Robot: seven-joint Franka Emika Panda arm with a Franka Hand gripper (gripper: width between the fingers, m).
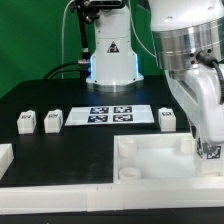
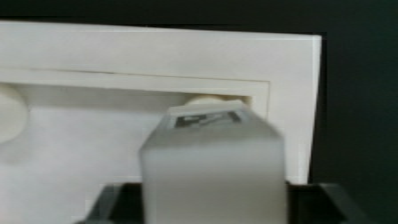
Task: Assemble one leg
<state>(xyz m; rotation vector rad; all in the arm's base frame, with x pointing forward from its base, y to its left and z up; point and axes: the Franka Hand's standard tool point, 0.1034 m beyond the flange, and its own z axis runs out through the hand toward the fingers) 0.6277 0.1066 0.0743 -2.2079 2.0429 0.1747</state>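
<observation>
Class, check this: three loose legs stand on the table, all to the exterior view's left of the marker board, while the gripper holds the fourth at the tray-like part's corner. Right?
Not all: the exterior view shows two loose legs left of the marker board and the third leg to its right. The gripper does hold the fourth leg at the tray-like part's corner.

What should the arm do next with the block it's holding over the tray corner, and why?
Probably ease the leg straight down into the corner socket of the tray. The gripper holds the leg right at that corner, and the wrist view shows its end at the round socket. How deep it sits is hard to tell.
</observation>
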